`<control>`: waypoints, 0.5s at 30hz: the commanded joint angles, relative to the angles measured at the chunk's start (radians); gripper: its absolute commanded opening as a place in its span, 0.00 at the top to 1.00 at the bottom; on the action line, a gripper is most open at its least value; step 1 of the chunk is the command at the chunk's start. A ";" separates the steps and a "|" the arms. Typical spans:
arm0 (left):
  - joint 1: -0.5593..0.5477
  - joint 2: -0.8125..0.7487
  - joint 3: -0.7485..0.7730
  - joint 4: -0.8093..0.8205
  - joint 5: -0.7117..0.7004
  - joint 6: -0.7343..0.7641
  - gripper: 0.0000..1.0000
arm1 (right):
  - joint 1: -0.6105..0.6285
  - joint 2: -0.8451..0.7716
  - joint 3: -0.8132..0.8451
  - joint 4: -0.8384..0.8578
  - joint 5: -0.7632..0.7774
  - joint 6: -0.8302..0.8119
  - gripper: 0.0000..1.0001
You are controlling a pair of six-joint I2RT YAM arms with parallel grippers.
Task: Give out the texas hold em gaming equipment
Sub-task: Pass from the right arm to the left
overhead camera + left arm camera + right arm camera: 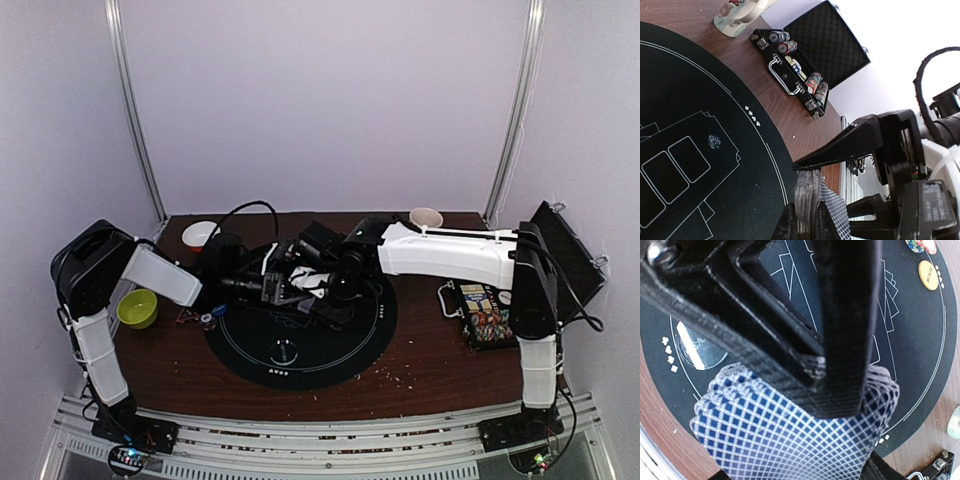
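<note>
A deck of small playing cards (809,200) with blue-and-white lattice backs stands edge-on between the jaws of my left gripper (812,215), which is shut on it above the black round poker mat (330,350). My right gripper (827,385) comes from the right. Its fingers meet at the top card (775,440), which bows away from the deck. In the top view both grippers meet over the mat's far part, left (283,286) and right (335,285), with the white cards (305,280) between them. An orange disc (928,275) and striped chips (920,245) lie on the mat.
An open black chip case (485,315) with stacked chips (815,82) lies right of the mat. A cup (426,217) stands at the back, a white bowl (200,233) at back left, and a yellow-green bowl (137,308) at left. Small pieces (205,318) lie by the mat's left edge.
</note>
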 commanded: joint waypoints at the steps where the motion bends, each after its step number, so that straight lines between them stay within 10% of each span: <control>1: -0.031 -0.008 -0.034 0.298 -0.001 -0.171 1.00 | -0.004 -0.083 -0.082 0.184 0.039 -0.013 0.33; 15: -0.012 -0.003 -0.039 0.227 -0.006 -0.138 1.00 | -0.011 -0.169 -0.213 0.266 0.081 -0.065 0.00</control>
